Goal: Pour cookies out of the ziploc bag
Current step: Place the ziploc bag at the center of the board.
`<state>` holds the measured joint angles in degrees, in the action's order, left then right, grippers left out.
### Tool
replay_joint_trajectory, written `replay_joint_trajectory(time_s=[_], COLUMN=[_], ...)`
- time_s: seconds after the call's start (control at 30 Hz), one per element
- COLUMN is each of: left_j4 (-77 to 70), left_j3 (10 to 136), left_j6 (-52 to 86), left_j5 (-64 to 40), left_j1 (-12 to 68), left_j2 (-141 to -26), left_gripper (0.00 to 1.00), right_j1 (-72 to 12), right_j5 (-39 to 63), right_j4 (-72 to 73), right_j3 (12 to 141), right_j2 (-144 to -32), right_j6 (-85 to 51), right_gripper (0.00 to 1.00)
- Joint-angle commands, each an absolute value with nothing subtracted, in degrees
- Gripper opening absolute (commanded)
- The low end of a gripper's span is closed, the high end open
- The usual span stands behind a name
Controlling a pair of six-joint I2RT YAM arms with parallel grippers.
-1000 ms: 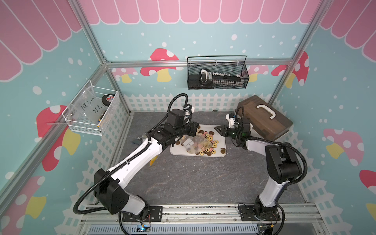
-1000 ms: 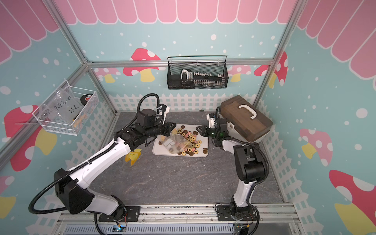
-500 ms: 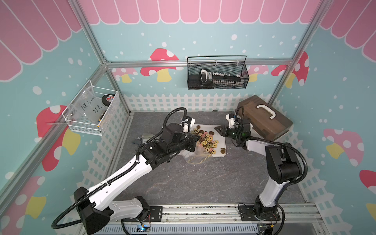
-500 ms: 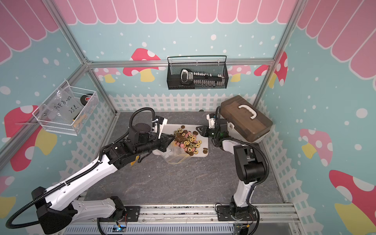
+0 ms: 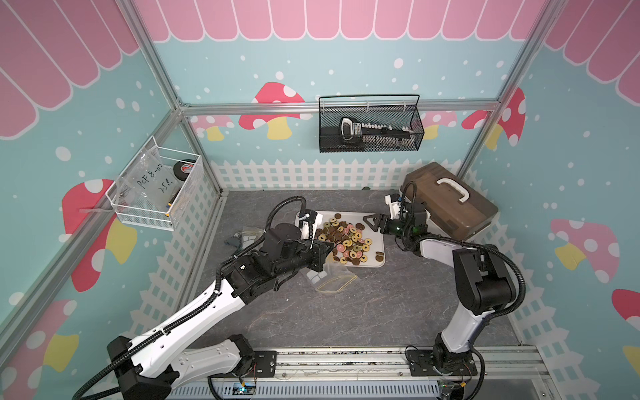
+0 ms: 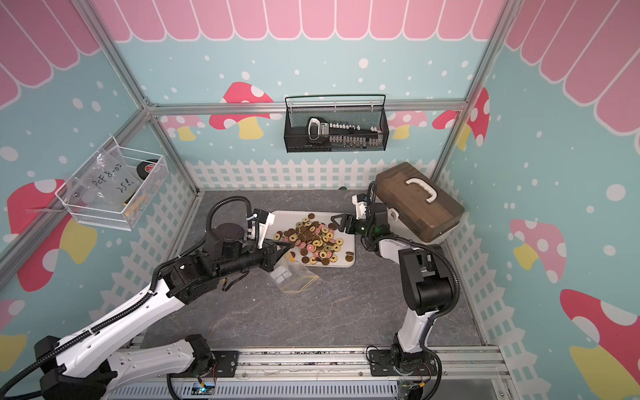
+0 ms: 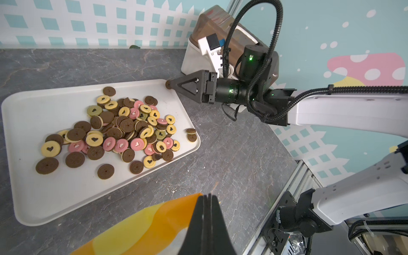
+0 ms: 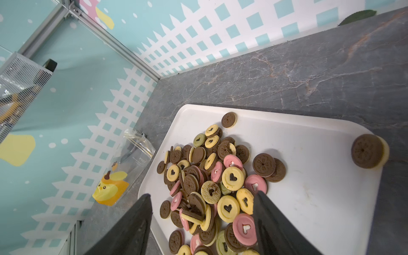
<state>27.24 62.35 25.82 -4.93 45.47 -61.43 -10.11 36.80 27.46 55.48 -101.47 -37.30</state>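
Pinching ziploc bag (image 7: pixel 143 227) in left gripper (image 7: pixel 206 196) past near edge of tray (image 5: pixel 375 225); holding right gripper (image 8: pixel 202 195) spread over far-right corner; wide-open tabletop (image 5: pixel 346 322) nearside.

The cookies (image 7: pixel 123 130) are dark brown, pale yellow, pink and a few olive green, many with a brown or white heart in the centre. The tray (image 7: pixel 44 198) is plain white. The desk (image 5: pixel 346 311) is grey with pale marble veins. The bag (image 7: pixel 143 225) is clear with orange and yellow print. The box (image 5: pixel 474 211) has a brown lid and a white handle (image 5: pixel 453 188). The walls (image 5: pixel 346 69) are teal with white dots.
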Motion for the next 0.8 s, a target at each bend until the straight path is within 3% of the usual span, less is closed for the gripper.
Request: replay_joint_trajectory(time_s=[0.0, 0.5, 0.63, 0.77], left_j4=[28.74, 26.55, 25.76, 21.54], left_j3=[60.56, 53.01, 51.05, 47.88], left_j6=[28.92, 32.69, 32.33, 33.77], left_j5=[-6.59, -4.45, 0.78, -1.86], left_j1=[46.07, 49.66, 48.63, 44.68], left_j2=[-60.57, -59.81, -63.15, -66.93], left_gripper=[0.0, 0.0, 0.0, 0.0], right_j1=[-9.89, -9.87, -9.86, -9.85], right_j5=[35.47, 35.59, 35.71, 36.05], right_j4=[28.96, 28.99, 28.92, 28.92], right_j3=[54.37, 54.14, 54.17, 54.32], right_j2=[-98.75, -98.46, -98.44, -98.66], right_j6=[-36.15, -35.77, -35.84, -35.86], right_gripper=[0.76, 0.76, 0.76, 0.76])
